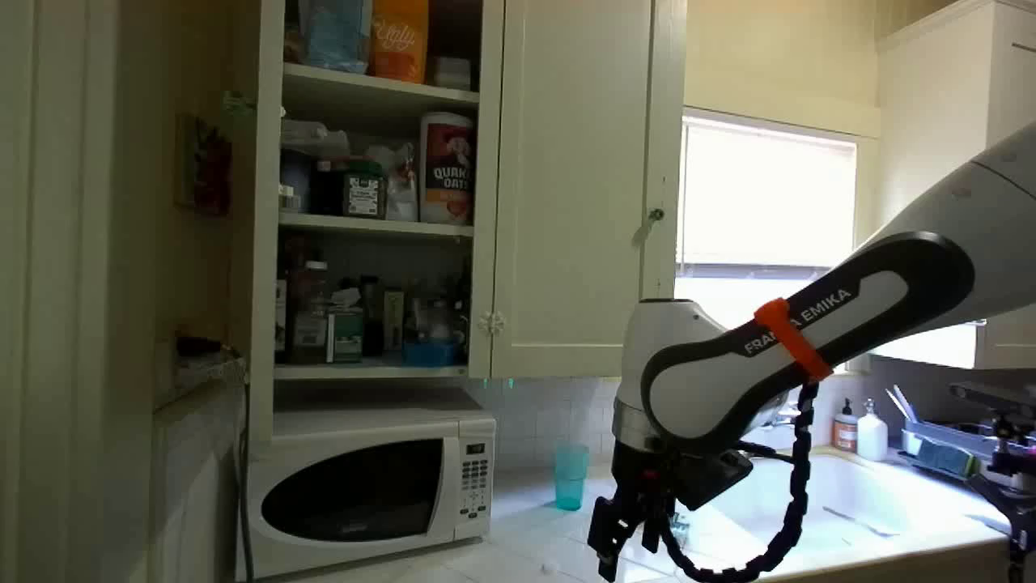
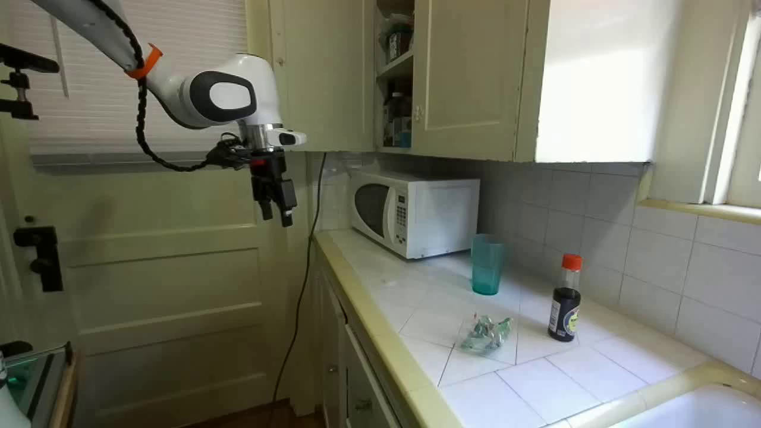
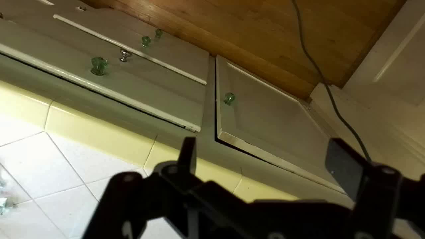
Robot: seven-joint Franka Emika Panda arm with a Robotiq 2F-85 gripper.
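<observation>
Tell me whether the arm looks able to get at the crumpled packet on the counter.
Likely yes: the arm has open, empty jaws, nothing covers the packet, and the teal cup and bottle stand apart from it.

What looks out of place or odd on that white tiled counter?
The crumpled, clear-and-green plastic packet lying on the white tiled counter: it looks like a discarded wrapper, whereas the tall translucent teal tumbler and the dark, red-capped bottle nearby stand upright.
</observation>
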